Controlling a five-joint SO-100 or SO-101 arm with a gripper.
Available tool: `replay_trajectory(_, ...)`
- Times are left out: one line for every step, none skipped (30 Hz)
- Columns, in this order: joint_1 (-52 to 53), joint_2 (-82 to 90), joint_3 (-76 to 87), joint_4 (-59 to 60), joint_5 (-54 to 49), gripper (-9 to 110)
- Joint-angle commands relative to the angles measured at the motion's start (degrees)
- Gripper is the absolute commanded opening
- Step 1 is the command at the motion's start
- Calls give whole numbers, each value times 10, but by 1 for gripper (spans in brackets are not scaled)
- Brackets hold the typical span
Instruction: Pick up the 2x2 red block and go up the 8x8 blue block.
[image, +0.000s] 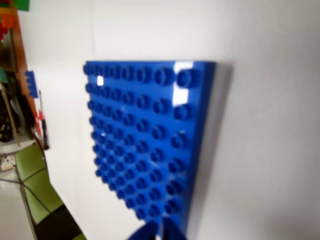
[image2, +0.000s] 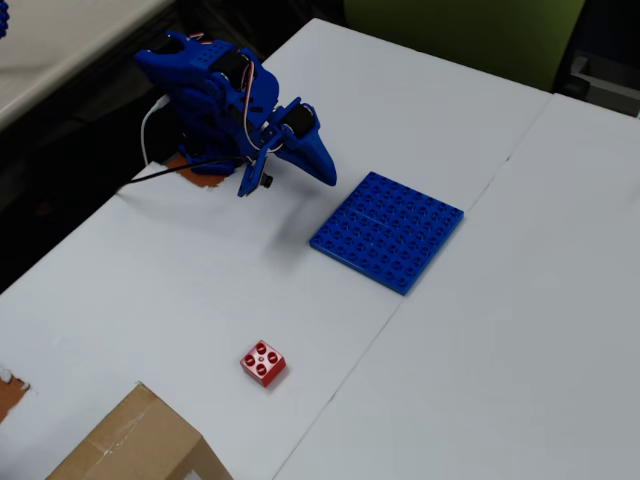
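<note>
The 8x8 blue block (image2: 388, 231) lies flat on the white table (image2: 520, 350), right of centre in the overhead view. It fills the middle of the wrist view (image: 145, 140). The 2x2 red block (image2: 263, 362) sits studs up on the table near the front, well below and left of the plate; the wrist view does not show it. My blue gripper (image2: 328, 176) reaches out low over the table, close by the plate's upper left edge and far from the red block. Its tips (image: 159, 232) meet at the bottom edge of the wrist view, shut and empty.
A cardboard box (image2: 130, 445) stands at the front left corner. The arm's base and cables (image2: 190, 165) sit at the table's left edge. A green chair (image2: 470, 30) stands behind the table. A seam (image2: 400, 310) runs between two table panels.
</note>
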Motion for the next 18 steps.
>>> replay_trajectory(-5, 6, 4, 1, -5, 0)
replay_trajectory(-1, 6, 4, 1, -5, 0)
replay_trajectory(6, 6, 4, 1, 3, 0)
replay_trajectory(8, 6, 4, 1, 5, 0)
replay_trajectory(7, 6, 4, 1, -7, 0)
replay_trajectory(11, 6, 4, 1, -24, 0)
replay_trajectory(17, 6, 4, 1, -31, 0)
replay_trajectory(18, 6, 4, 0, -60, 0)
replay_trajectory(17, 5, 4, -8, -105, 0)
replay_trajectory(18, 4, 4, -23, -123, 0)
replay_trajectory(20, 0, 2, -36, -134, 0)
replay_trajectory(21, -4, -2, -43, -153, 0)
replay_trajectory(21, -11, -7, -47, -179, 0)
replay_trajectory(21, -19, -12, -53, -200, 0)
replay_trajectory(21, -29, -18, -62, -219, 0)
replay_trajectory(20, -41, -26, -68, -240, 0)
replay_trajectory(19, -57, -38, -71, -255, 0)
replay_trajectory(20, -73, -53, -71, -275, 0)
